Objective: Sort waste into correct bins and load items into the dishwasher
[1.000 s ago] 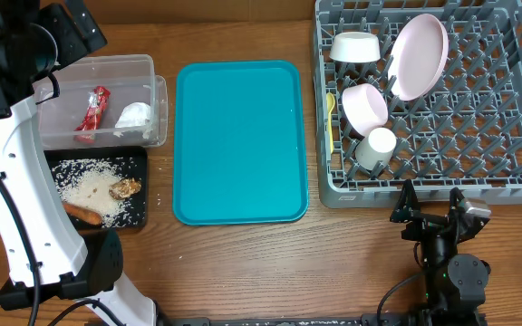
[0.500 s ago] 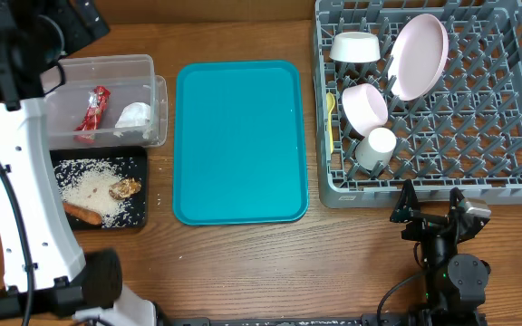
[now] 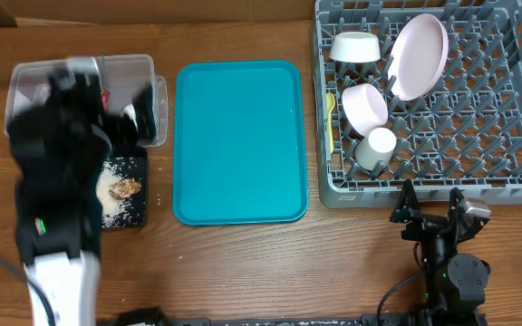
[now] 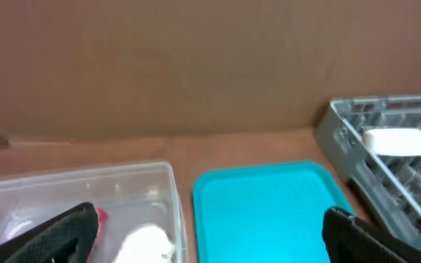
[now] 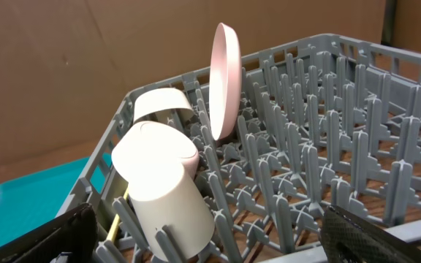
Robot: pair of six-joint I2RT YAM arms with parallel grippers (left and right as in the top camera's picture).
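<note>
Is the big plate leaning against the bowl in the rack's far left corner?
Apart. The overhead view shows a gap between the plate and the far bowl, with pegs of the rack visible in it.

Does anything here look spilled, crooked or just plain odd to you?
Only small things. The cup leans tilted among the pegs of the grey rack, not upright. The loose rice looks spilled, but it sits inside the black tray. Nothing looks broken.
</note>
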